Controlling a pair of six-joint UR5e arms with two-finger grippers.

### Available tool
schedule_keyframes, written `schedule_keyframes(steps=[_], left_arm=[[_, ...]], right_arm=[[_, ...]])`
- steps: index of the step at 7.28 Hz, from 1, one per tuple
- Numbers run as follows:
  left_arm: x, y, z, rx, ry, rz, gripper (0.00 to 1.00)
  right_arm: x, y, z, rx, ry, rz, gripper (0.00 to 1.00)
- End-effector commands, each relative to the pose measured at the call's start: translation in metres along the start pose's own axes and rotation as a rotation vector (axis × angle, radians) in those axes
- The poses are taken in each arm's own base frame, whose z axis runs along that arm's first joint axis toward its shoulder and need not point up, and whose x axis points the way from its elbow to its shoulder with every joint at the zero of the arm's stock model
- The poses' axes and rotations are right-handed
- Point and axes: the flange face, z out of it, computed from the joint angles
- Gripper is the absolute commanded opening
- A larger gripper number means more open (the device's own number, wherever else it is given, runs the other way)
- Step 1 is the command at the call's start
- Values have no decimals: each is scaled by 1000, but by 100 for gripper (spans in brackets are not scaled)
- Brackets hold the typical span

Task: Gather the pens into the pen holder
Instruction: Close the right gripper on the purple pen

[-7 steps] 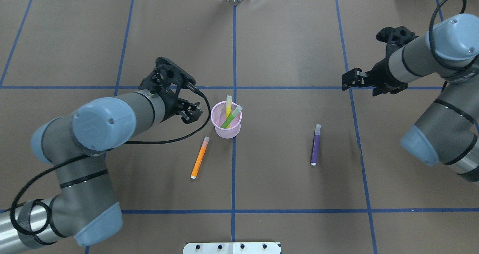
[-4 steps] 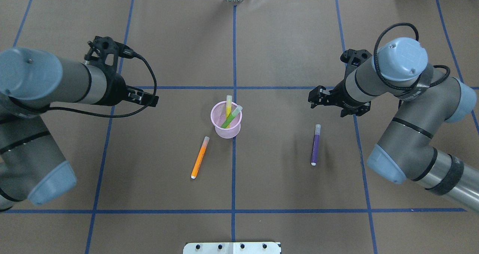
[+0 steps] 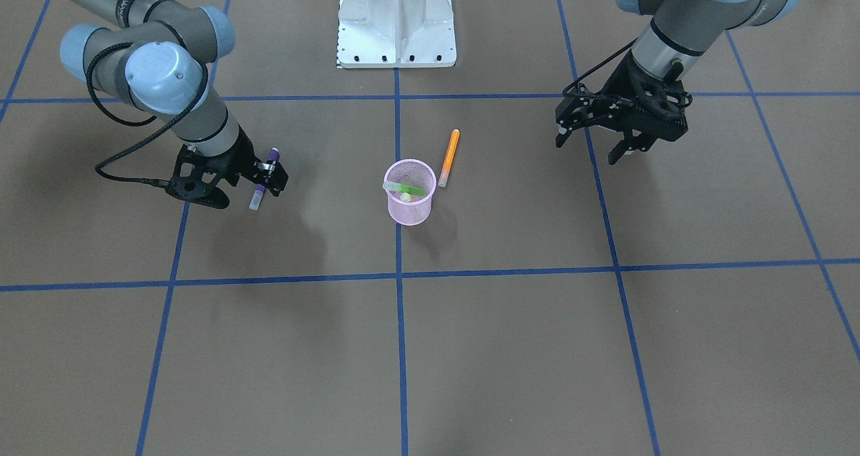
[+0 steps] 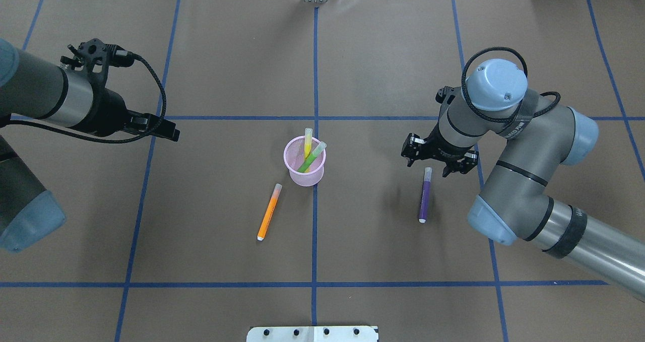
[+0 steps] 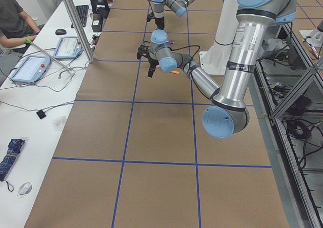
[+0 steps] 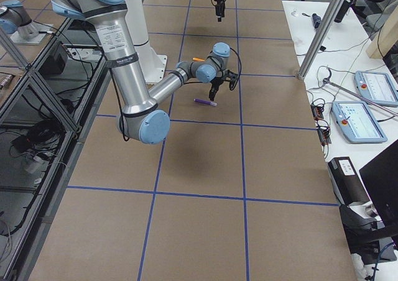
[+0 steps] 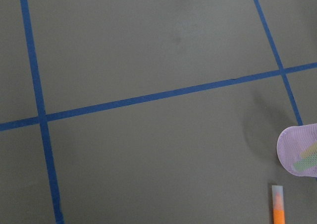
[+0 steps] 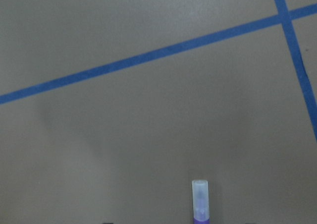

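Observation:
The pink mesh pen holder (image 4: pixel 304 166) stands upright mid-table with a yellow pen (image 4: pixel 308 139) and a green pen (image 4: pixel 311 158) in it. An orange pen (image 4: pixel 268 212) lies just in front of it on my left side. A purple pen (image 4: pixel 425 196) lies flat to the right. My right gripper (image 4: pixel 434 161) is open and points down over the purple pen's pale cap end (image 8: pixel 200 196), with one finger on each side of it. In the front view it (image 3: pixel 263 182) hides the pen's middle. My left gripper (image 4: pixel 170 132) is open and empty, far left of the holder.
The white robot base (image 3: pixel 396 26) stands at the table's robot-side edge. Blue tape lines (image 4: pixel 315 80) grid the brown table cover. The left wrist view shows the holder (image 7: pixel 299 149) at its right edge and the orange pen's cap (image 7: pixel 278 198) below it.
My left arm has pulled back from beside the pen holder to the far left. My right arm has swung in from the right and come over the purple pen's cap end.

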Motion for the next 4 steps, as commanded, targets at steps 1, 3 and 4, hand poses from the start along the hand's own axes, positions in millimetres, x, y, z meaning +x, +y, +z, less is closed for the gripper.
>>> schedule_keyframes(steps=[1, 3, 4], left_arm=[[2, 1, -3, 2, 7, 2, 99], [4, 1, -6, 6, 12, 6, 99], [4, 1, -6, 6, 12, 6, 99]], right_arm=[[-1, -8, 20, -49, 28, 27, 77], [1, -8, 28, -57, 42, 30, 73], [0, -4, 31, -63, 46, 23, 65]])
